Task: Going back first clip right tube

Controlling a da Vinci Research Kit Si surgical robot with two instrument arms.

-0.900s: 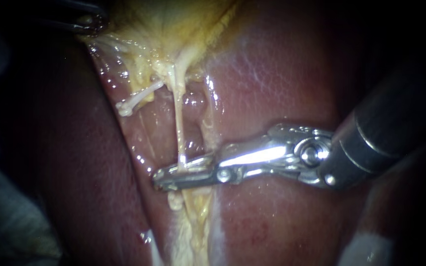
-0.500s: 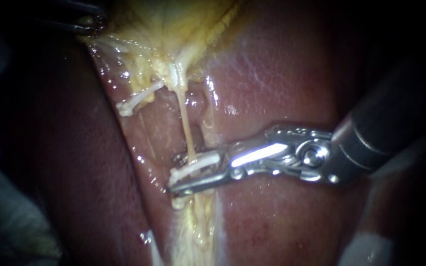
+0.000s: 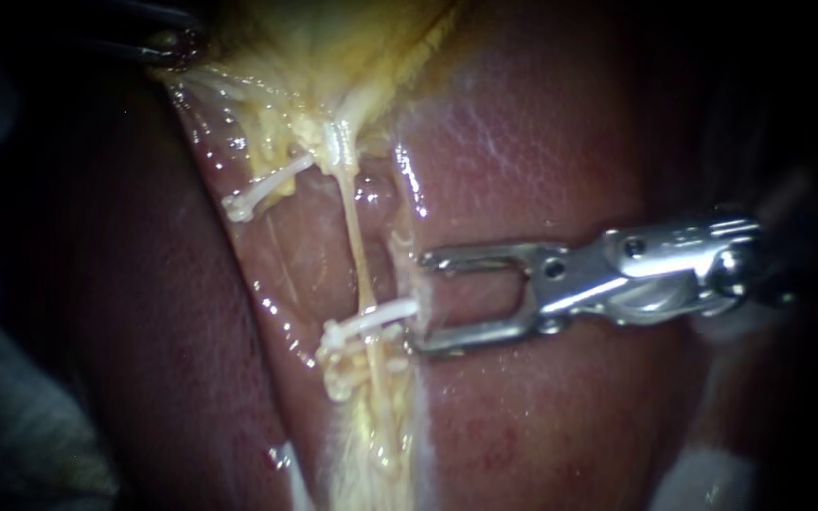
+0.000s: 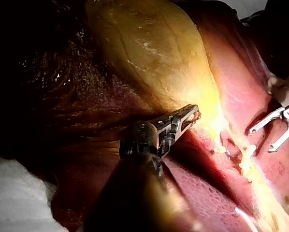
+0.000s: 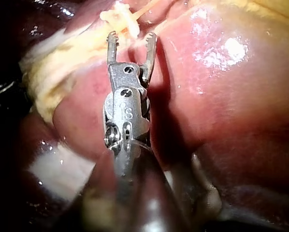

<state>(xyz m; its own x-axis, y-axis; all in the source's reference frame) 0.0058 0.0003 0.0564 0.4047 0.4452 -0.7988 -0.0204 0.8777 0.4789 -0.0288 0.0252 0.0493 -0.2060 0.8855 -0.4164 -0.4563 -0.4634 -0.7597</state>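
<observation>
The right instrument (image 3: 418,303) is seen with its jaws spread wide and empty, just beside the white clip (image 3: 368,322) clamped across the right tube (image 3: 356,241) on the liver (image 3: 542,142), while farther off the left instrument (image 4: 194,113) is closed on the gallbladder (image 4: 149,43).

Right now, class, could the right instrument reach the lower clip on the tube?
Probably yes: the right instrument, jaws open, faces the lower clip from just beside it; only bare liver lies between, and nothing blocks.
</observation>
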